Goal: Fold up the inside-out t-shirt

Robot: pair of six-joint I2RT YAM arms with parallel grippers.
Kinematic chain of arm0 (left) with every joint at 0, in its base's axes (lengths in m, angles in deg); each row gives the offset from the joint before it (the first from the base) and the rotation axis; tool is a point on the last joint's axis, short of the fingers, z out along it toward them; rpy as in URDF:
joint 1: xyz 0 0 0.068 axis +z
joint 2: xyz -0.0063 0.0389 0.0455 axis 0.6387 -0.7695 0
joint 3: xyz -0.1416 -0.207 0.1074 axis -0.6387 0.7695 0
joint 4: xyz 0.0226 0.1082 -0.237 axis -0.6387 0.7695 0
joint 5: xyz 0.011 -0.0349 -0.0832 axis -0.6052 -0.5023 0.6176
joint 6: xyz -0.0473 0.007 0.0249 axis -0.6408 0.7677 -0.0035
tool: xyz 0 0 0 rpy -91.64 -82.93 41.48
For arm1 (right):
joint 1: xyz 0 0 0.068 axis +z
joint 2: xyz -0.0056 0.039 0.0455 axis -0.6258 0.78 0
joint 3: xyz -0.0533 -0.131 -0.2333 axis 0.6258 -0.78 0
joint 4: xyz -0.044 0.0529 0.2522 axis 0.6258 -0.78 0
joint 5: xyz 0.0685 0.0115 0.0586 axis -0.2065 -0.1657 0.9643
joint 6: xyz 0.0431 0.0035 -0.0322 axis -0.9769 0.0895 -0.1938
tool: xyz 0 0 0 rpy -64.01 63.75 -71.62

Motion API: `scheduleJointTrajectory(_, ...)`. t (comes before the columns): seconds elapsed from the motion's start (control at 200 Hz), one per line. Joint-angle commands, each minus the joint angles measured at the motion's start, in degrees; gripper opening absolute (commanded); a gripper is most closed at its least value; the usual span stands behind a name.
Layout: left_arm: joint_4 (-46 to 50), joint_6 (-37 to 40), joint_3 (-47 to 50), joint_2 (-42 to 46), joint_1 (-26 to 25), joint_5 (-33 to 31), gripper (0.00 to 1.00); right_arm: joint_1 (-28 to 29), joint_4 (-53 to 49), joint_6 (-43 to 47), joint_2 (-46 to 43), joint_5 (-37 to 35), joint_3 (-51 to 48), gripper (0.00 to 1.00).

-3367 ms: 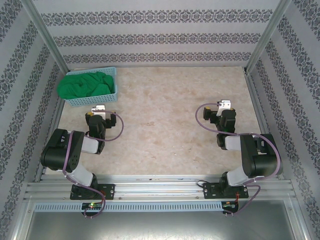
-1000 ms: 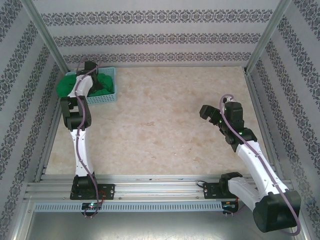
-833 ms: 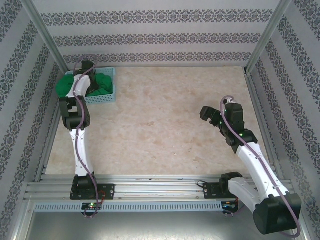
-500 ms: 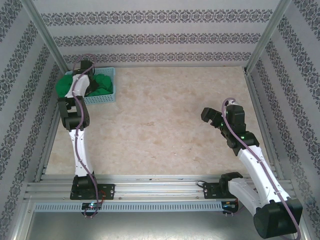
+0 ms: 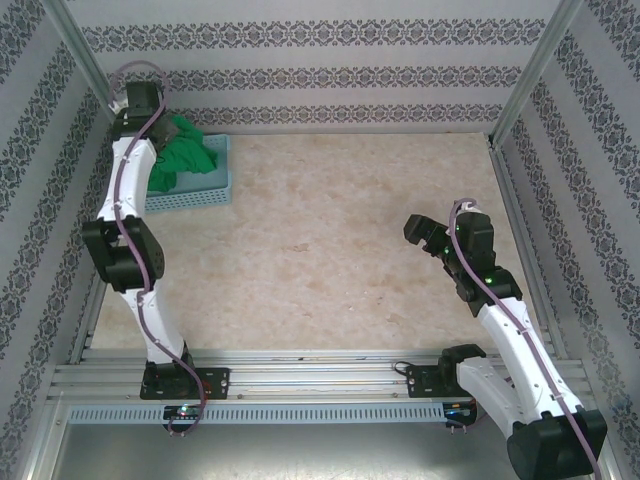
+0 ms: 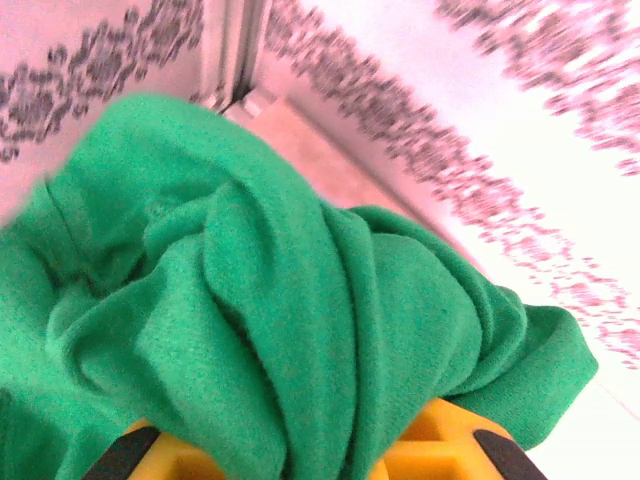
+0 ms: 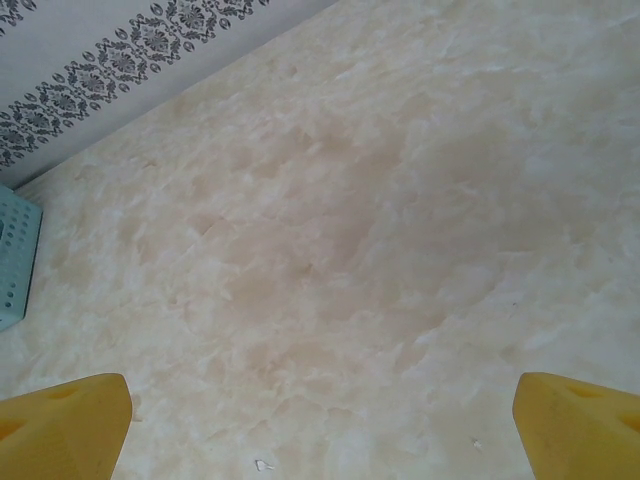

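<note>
Top external view has the left gripper [image 5: 160,120] up above the back-left corner of the light blue basket [image 5: 190,200], clamped on a bunched-up bit of the green t-shirt [image 5: 182,158]. The shirt hangs from it in a crumpled lump over the basket. It's hard to tell whether the bottom end touches the basket. On the left wrist cam, green cloth is wadded right between the yellow fingers [image 6: 440,450] with folds everywhere, so you can't tell sleeve from hem. The right gripper [image 5: 415,230] is well away from the basket, off to its right and closer to the arm bases. It sits over the bare marbled table [image 5: 320,260] with its jaws spread wide and nothing in them. The right wrist cam catches a corner of the basket at its left edge.
</note>
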Motion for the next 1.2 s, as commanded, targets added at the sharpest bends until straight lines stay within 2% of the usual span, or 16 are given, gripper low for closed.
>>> scheduleJointTrajectory(0.0,-6.19,3.34,0.11,3.38,-3.04,0.77,0.0,0.6,-0.88,-0.79,-0.68,0.79,-1.36,0.98)
scheduleJointTrajectory(0.105,-7.92,4.36,-0.04,5.96,-5.59,1.3,0.0,0.66,-0.86,-1.14,-0.64,1.11,-1.74,0.98)
scheduleJointTrajectory(0.31,-10.53,8.21,-1.87,11.03,-12.08,-1.89,0.0,0.63,-0.96,-1.45,-1.55,1.44,-2.77,0.98)
scheduleJointTrajectory(0.5,-9.58,11.34,-9.44,12.48,-17.75,-1.9,0.0,0.66,-2.13,-1.24,-2.73,1.53,-2.51,0.98)
scheduleJointTrajectory(0.575,-9.47,14.23,-12.35,12.65,-21.73,-2.48,0.0,0.67,-2.5,-1.28,-3.44,1.5,-2.42,0.98)
scheduleJointTrajectory(0.649,-7.27,18.33,-17.4,10.99,-27.08,-7.54,0.0,0.69,-2.94,-1.5,-4.05,1.5,-2.08,0.98)
scheduleJointTrajectory(0.699,-5.0,20.27,-22.01,9.26,-30.13,-8.46,0.0,0.69,-3.14,-1.61,-4.41,1.55,-1.77,0.98)
scheduleJointTrajectory(0.829,-1.58,22.14,-26.85,6.7,-38.12,-10.52,0.0,0.76,-4.09,-1.63,-5.21,1.04,-0.86,0.98)
scheduleJointTrajectory(1.034,0.13,18.55,-19.66,7.41,-47.49,-12.8,0.0,0.76,-5.35,-1.47,-6.2,1.29,-0.22,0.98)
scheduleJointTrajectory(1.194,-7.64,13.19,1.06,12.07,-51.69,-10.74,0.01,0.8,-5.26,-1.74,-6.69,3.23,-1.28,0.98)
